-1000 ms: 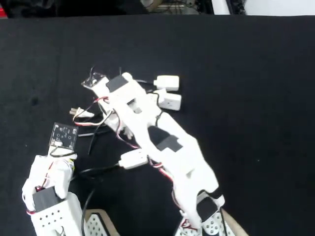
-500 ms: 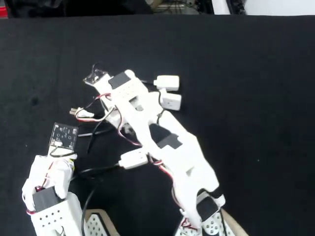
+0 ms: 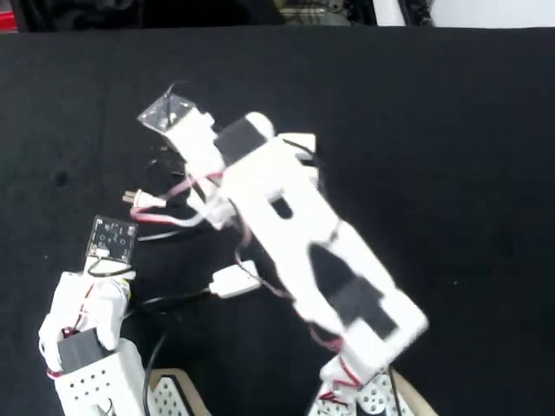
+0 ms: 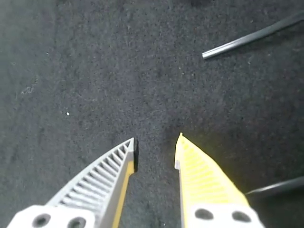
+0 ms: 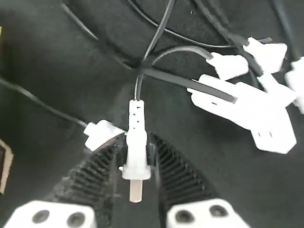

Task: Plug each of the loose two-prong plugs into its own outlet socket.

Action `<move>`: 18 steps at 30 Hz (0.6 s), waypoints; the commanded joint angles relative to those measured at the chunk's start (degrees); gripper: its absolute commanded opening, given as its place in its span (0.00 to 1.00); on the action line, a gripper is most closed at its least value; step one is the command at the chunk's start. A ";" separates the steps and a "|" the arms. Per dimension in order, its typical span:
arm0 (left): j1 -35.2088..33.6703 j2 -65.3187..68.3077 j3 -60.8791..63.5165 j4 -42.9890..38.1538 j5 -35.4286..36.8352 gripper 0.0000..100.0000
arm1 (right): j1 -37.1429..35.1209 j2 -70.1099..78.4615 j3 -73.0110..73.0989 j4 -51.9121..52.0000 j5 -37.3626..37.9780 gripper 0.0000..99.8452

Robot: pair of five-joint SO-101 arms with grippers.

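A white plug [image 5: 136,142] sits clamped between the two black ribbed fingers [image 5: 95,175] of the right gripper [image 5: 135,138]. Its slim body lies along the gap, a pale stub shows at the end nearer the camera, and its black cord [image 5: 152,47] runs off from the far end across the table. An outlet socket [image 5: 101,133] lies on the cloth just beside one of those fingers. Farther out in the right wrist view is a cluster of white outlet sockets [image 5: 247,107] with dark cords crossing over them. In the high view the right arm [image 3: 295,225] stretches from the lower right of the frame up toward the upper left over the black table [image 3: 451,130]. A pronged plug [image 3: 139,199] lies at left of centre beside it, and a white connector block [image 3: 232,282] lies below the arm near the middle. The left arm [image 3: 87,329] sits folded in the lower left corner. The left gripper [image 4: 156,142] hangs over bare cloth with its grey and yellow fingers [image 4: 202,180] apart and nothing between them, and a thin dark cable [image 4: 251,40] lies on the cloth beyond it.
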 commanded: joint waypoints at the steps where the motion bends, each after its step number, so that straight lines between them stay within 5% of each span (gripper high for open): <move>1: 1.54 -0.35 1.10 -1.32 -0.26 0.15 | -0.53 -16.22 8.66 -3.43 2.99 0.01; 8: 3.82 -0.35 -0.75 -1.32 0.44 0.15 | -0.53 -43.74 31.34 -20.04 4.04 0.01; 13: 3.74 -0.35 -9.19 -5.01 12.57 0.15 | -0.53 -59.03 48.57 -35.16 3.60 0.01; 18: 9.10 -0.35 -12.70 -17.32 24.53 0.15 | -5.98 -68.88 59.91 -41.32 3.96 0.01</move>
